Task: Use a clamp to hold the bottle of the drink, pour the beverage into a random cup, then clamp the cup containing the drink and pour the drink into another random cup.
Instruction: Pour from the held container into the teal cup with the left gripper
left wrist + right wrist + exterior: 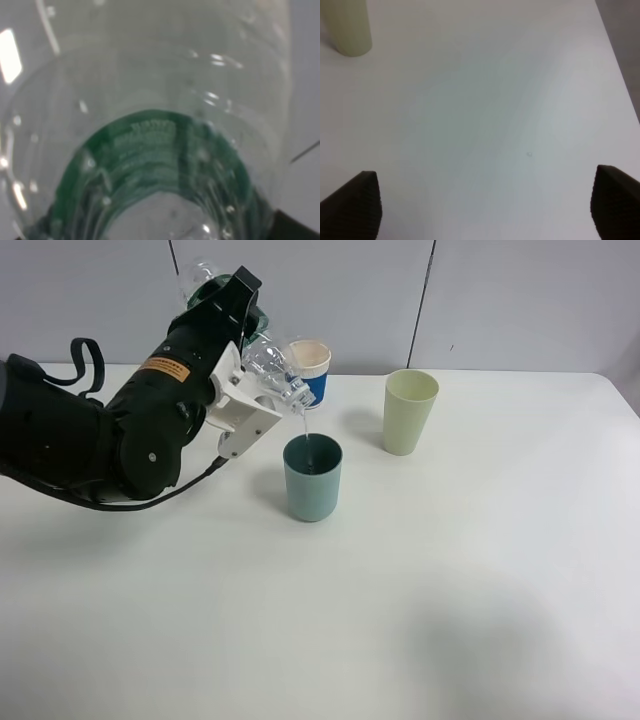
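Pouring from the bottle is the step in hand, we judge: the bottle of the drink [270,360] is tilted, neck downward, just above the short teal cup [312,488], and a thin stream of the beverage [304,425] falls from its mouth into that cup. The left gripper [243,340] is closed on the bottle's body; the left wrist view shows only clear plastic and green label. The teal cup stands upright on the table [450,590], with the tall pale green cup [410,412] apart on its right in the high view and a paper cup [312,368] behind it. The right gripper [485,205] hangs over the table, fingers apart, holding nothing. Next, we think, the bottle must be turned upright and put down, then the teal cup clamped firmly but gently for the second pour.
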### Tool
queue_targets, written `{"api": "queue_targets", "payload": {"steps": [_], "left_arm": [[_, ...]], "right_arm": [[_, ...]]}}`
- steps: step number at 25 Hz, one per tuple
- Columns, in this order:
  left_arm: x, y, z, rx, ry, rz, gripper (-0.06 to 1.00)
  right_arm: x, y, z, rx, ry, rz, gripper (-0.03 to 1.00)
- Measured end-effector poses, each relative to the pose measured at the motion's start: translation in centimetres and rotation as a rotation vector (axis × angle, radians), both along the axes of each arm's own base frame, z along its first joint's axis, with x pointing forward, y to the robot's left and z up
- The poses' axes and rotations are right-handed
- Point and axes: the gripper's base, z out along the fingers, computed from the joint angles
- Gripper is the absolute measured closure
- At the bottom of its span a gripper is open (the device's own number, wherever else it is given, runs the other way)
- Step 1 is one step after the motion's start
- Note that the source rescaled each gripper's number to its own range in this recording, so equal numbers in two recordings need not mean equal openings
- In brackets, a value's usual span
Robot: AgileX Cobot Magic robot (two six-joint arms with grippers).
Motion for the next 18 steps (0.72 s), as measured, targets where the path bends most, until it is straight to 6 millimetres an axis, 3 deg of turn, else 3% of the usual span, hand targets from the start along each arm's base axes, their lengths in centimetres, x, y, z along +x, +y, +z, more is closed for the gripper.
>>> {"api": "queue_targets", "payload": {"steps": [9,18], "left_arm": [[0.0,-0.1,0.1,-0.090,0.012,-0.027,0.94],[0.3,1.3,-2.2,-0.419,0.300,0.120,0.94]], "right_arm": [[0.0,0.0,0.0,0.000,0.000,0.000,0.45],[0.0,0.0,0.0,0.000,0.000,0.000,0.45]]}}
